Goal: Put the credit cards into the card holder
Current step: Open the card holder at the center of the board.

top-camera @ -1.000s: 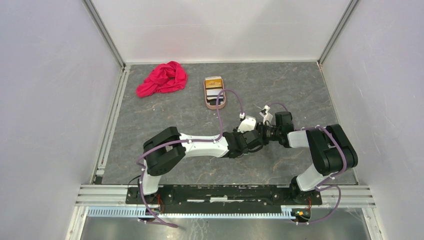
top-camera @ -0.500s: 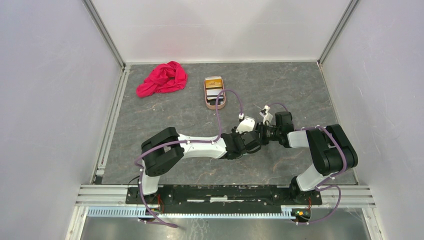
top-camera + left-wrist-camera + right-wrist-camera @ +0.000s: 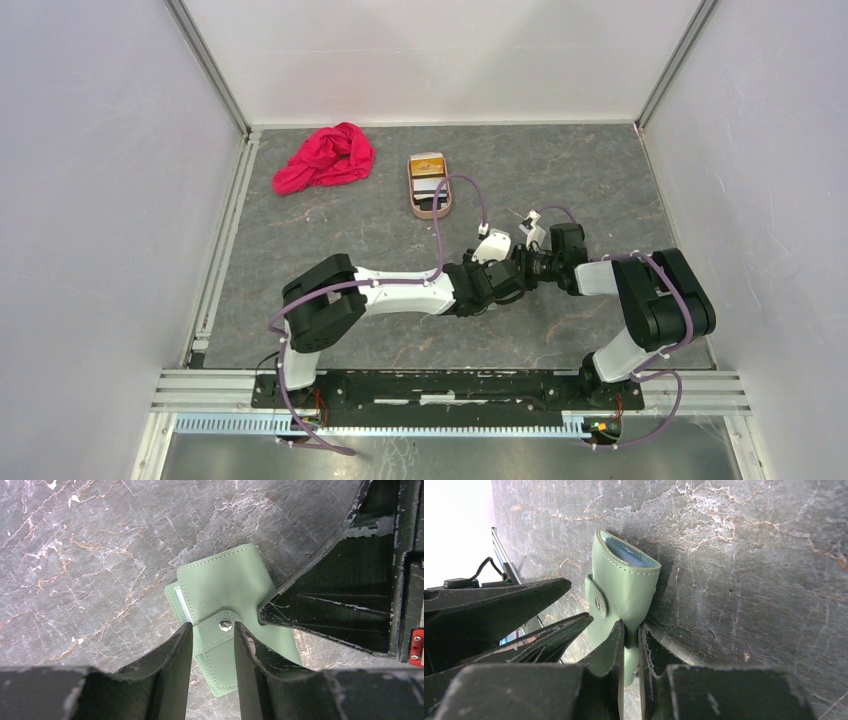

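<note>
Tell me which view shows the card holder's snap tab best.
Left wrist: the snap tab faces the camera, stud visible, between the fingers of the left pincer. Right wrist shows it obliquely, on the card holder clamped by the right pincer. Top external: arms hide it.

My right gripper [image 3: 630, 630] pinches the lower edge of the sage-green card holder [image 3: 624, 587], which stands on edge over the grey marbled table [image 3: 749, 580]. Its snap tab [image 3: 597, 601] faces left, and light blue lining shows at the top. The left gripper [image 3: 580, 600] points in just beside the tab, jaws parted.
</note>
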